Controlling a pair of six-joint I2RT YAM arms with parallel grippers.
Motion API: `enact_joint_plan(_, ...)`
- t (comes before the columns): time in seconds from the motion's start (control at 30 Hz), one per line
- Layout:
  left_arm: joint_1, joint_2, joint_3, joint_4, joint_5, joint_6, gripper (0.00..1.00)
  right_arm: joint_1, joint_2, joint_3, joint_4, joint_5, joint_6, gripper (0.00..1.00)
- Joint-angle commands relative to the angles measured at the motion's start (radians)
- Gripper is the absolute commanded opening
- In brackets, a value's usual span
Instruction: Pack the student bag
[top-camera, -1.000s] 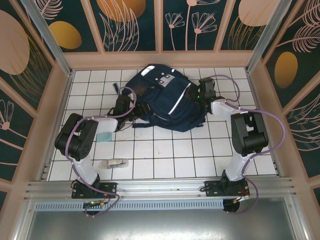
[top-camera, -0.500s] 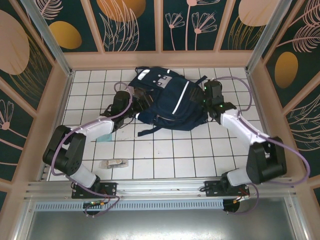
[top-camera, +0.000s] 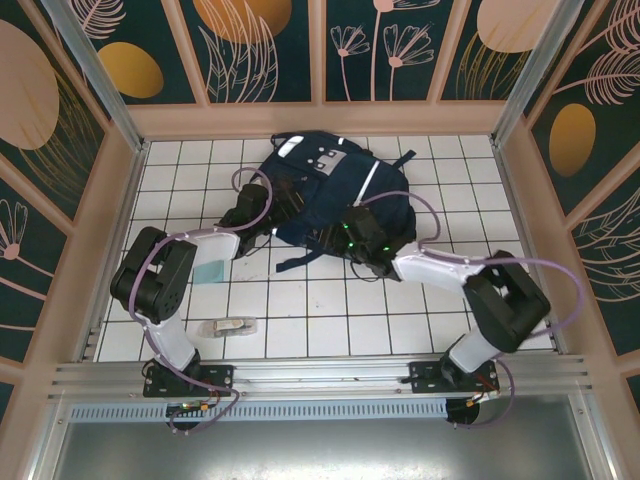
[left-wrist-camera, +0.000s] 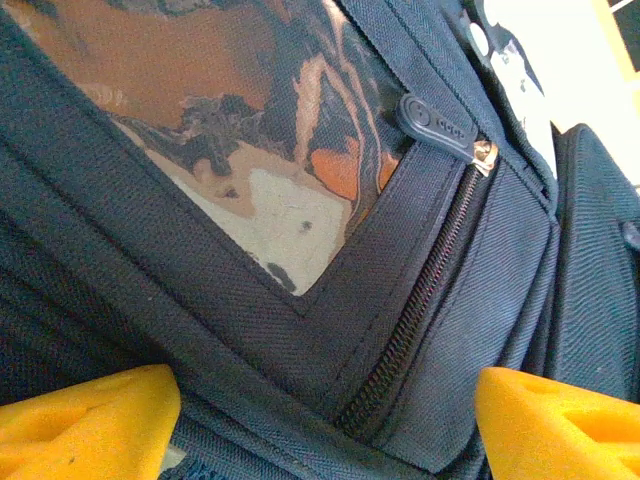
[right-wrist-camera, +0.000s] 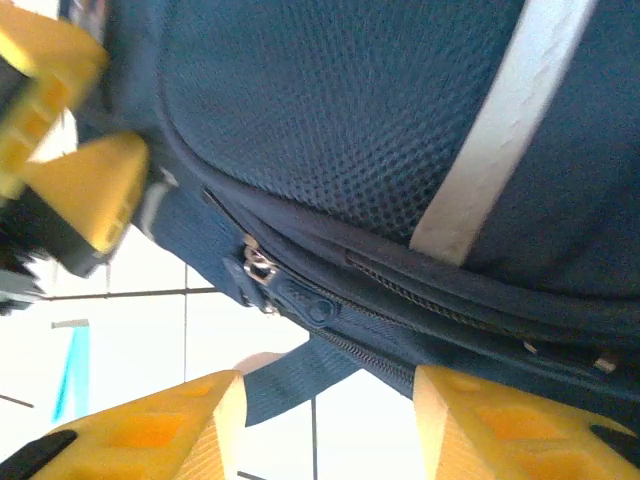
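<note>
Student bag (top-camera: 335, 190) lay on the white tiled table (top-camera: 300, 300), toward the far centre, striped face up. My left gripper (top-camera: 262, 212) was at the bag's left side. Its fingers (left-wrist-camera: 90, 425) stood well apart with navy fabric and a zipper (left-wrist-camera: 420, 300) between them, nothing clamped. My right gripper (top-camera: 345, 238) was at the bag's near edge, fingers (right-wrist-camera: 150, 435) also apart. A dangling strap (right-wrist-camera: 290, 375) and bare tile showed in the gap. A zipper slider (right-wrist-camera: 258, 268) sat just above that gap. A white stripe (right-wrist-camera: 500, 130) crossed the mesh panel.
</note>
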Motion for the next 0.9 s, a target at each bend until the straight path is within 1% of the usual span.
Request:
enact_joint_plan(0.0,0.001,0.038,-0.051,0.045,0.044,-0.077,0.79,0.009,0.089,0.070,0.109,-0.031,0.024,0.46)
enact_joint_plan(0.1,0.000,0.027,-0.072,0.068,0.048,-0.092,0.79,0.013,0.157,0.106,0.095,-0.003,0.002,0.44)
enact_joint_plan(0.13,-0.001,0.025,-0.077,0.072,0.050,-0.094,0.79,0.013,0.171,0.108,0.105,0.025,-0.005,0.44)
enact_joint_plan(0.23,-0.001,0.028,-0.082,0.075,0.071,-0.099,0.78,0.017,0.209,0.138,0.138,0.034,-0.025,0.44)
enact_joint_plan(0.37,-0.001,0.026,-0.103,0.100,0.095,-0.122,0.78,0.037,0.284,0.232,0.083,0.093,-0.067,0.43)
enact_joint_plan(0.47,-0.001,0.017,-0.114,0.106,0.099,-0.128,0.78,0.038,0.310,0.255,0.042,0.164,-0.067,0.35)
enact_joint_plan(0.53,-0.001,0.012,-0.113,0.100,0.095,-0.124,0.78,0.038,0.307,0.255,0.019,0.206,-0.079,0.26)
enact_joint_plan(0.63,0.000,0.017,-0.104,0.079,0.080,-0.112,0.78,0.037,0.292,0.261,-0.030,0.239,-0.118,0.08)
enact_joint_plan(0.67,-0.001,0.020,-0.102,0.075,0.078,-0.109,0.78,0.037,0.283,0.260,-0.046,0.254,-0.128,0.04)
enact_joint_plan(0.73,-0.001,0.027,-0.094,0.064,0.074,-0.103,0.78,0.033,0.255,0.246,-0.070,0.262,-0.152,0.00)
enact_joint_plan(0.77,0.000,0.029,-0.088,0.056,0.070,-0.098,0.79,0.030,0.237,0.233,-0.078,0.258,-0.163,0.00)
enact_joint_plan(0.83,0.006,0.034,-0.075,0.041,0.059,-0.084,0.79,0.019,0.199,0.205,-0.086,0.227,-0.189,0.00)
enact_joint_plan(0.87,0.011,0.037,-0.067,0.033,0.051,-0.077,0.79,0.009,0.182,0.191,-0.087,0.191,-0.205,0.00)
